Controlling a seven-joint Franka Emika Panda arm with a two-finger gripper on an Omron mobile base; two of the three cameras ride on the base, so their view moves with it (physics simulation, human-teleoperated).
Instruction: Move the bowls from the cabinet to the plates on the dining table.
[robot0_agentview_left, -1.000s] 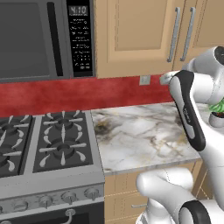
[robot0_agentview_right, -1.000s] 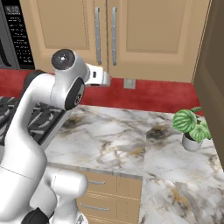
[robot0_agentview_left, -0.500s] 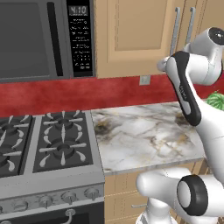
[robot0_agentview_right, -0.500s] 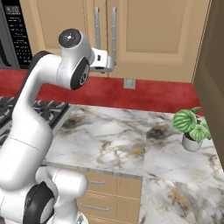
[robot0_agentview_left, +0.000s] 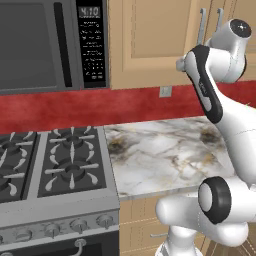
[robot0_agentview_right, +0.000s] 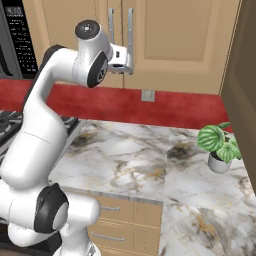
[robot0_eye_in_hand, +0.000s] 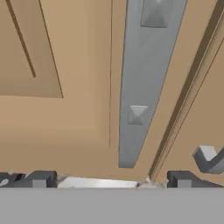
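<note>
The cabinet (robot0_agentview_right: 170, 30) hangs on the wall above the counter with both doors shut, so the bowls are hidden. Two long grey bar handles (robot0_agentview_right: 111, 25) run down the doors' meeting edges. My gripper (robot0_agentview_right: 128, 64) is raised to the lower ends of these handles, just in front of the doors. In the hand view, the gripper (robot0_eye_in_hand: 111, 181) is open with nothing between its fingertips (robot0_eye_in_hand: 39, 179). One bar handle (robot0_eye_in_hand: 140, 65) lies straight ahead between them, and the end of the other (robot0_eye_in_hand: 208, 159) shows at the right. The plates and the dining table are out of view.
A marble counter (robot0_agentview_right: 130, 160) lies below, with a potted plant (robot0_agentview_right: 220, 147) at its right. A stove (robot0_agentview_left: 55, 165) stands at the left, under a microwave (robot0_agentview_left: 45, 45). A wall outlet (robot0_agentview_right: 147, 95) sits on the red backsplash. A tall cabinet side (robot0_agentview_right: 242, 75) closes the right.
The arm has lifted the hand and carried it toward the cabinet doors, from counter-backsplash height up to the lower ends of the handles. The gripper stays open.
</note>
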